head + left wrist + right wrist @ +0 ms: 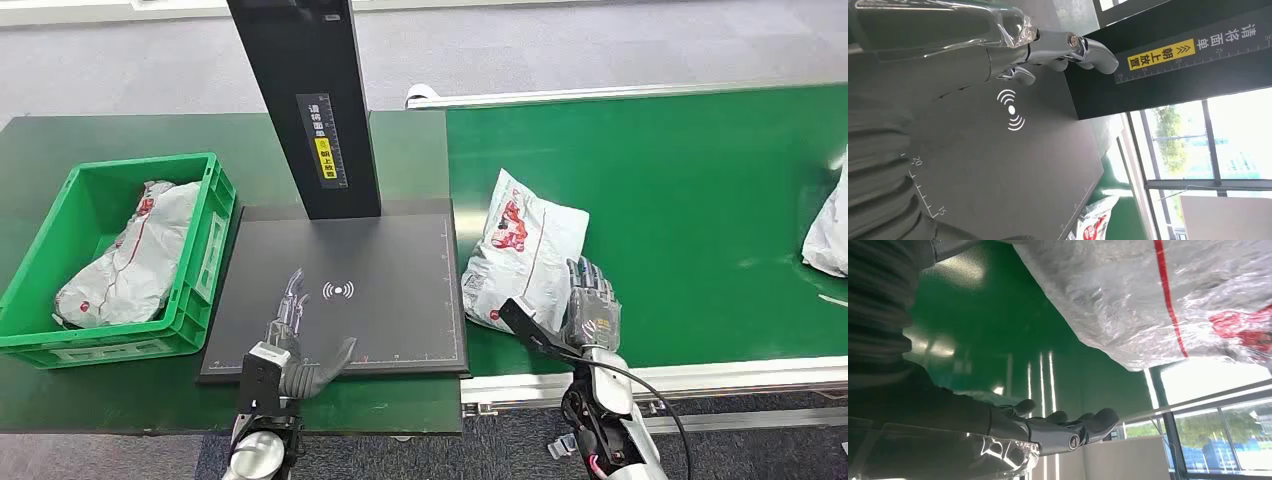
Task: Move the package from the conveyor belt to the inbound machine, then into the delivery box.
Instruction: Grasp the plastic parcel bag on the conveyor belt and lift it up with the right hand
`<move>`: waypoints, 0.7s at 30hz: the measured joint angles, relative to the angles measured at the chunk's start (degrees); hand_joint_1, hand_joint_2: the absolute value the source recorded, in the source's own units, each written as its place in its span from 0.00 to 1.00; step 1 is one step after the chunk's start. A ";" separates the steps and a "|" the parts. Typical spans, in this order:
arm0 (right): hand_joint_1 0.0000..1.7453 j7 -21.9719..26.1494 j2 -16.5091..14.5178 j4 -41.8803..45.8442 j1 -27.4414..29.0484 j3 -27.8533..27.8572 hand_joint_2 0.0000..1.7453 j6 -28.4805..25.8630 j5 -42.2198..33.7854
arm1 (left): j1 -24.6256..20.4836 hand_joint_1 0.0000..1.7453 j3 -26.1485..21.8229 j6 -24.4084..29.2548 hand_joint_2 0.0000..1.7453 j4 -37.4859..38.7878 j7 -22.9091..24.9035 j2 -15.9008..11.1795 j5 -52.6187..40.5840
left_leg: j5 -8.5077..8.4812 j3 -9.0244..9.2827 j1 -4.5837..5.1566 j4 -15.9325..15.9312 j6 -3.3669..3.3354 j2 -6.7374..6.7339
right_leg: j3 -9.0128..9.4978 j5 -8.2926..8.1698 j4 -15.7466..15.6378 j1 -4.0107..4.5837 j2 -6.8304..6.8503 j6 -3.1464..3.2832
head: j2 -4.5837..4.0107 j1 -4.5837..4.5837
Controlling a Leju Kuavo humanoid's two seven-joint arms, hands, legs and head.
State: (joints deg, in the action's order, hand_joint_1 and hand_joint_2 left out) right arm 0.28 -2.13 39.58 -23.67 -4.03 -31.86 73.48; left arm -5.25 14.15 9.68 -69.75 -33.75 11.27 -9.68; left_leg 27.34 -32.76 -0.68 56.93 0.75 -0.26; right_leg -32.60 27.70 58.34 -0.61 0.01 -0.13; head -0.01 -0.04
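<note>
The left hand (297, 345) is hovering over the near part of the black scanner plate (400, 250), fingers (1088, 50) apart and holding nothing, thumb stretched out to the side. The right hand (590, 305) is reaching over the near edge of the green conveyor belt (680, 200), fingers spread and empty, lying just beside the package (520, 250), with its thumb pointing toward the bag's near corner; whether it is touching the bag cannot be told. The package, a crinkled grey plastic bag with red print, is lying flat on the belt just beside the plate's right edge. Behind the plate, the scanner's black post (310, 100) is standing upright with a yellow label. Left of the plate, a green crate (205, 250) is holding another grey bag (130, 260). Further along the belt, at the right edge, a third bag (828, 225) is lying partly out of view.
</note>
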 joint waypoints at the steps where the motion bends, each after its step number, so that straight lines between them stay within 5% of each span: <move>1: 0.00 -0.06 0.09 -0.51 -0.33 0.01 1.00 0.05 0.10 | 0.00 0.00 0.02 -0.01 1.00 0.00 -0.01 -0.01 0.01 | 0.00 0.00 0.00 0.00 0.00 0.00 | 0.00 0.00 0.00 0.00 0.00 0.00 | 0.00 0.00; 17: 0.00 -0.68 1.66 -11.25 -7.21 0.97 1.00 1.29 1.01 | -0.06 0.00 1.43 -0.58 1.00 0.00 -0.02 -0.35 0.62 | -0.01 0.00 0.00 0.01 -0.01 0.00 | 0.01 -0.02 0.00 0.00 0.00 -0.02 | 0.00 0.00; 21: 0.00 2.36 1.87 -13.17 -8.49 2.54 1.00 4.13 -3.21 | -0.05 0.00 1.60 -0.59 1.00 0.00 -0.28 -0.48 0.83 | -0.01 0.00 0.00 0.01 -0.01 0.00 | 0.01 -0.02 0.00 -0.01 0.00 -0.02 | 0.00 0.00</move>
State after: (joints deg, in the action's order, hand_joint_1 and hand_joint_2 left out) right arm 2.64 -0.26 26.42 -32.16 -1.49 -27.72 70.27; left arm -5.30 15.76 9.09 -69.75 -34.03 10.79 -8.85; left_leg 27.33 -32.76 -0.68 56.95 0.74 -0.26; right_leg -32.59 27.68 58.33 -0.61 0.01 -0.15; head -0.02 -0.04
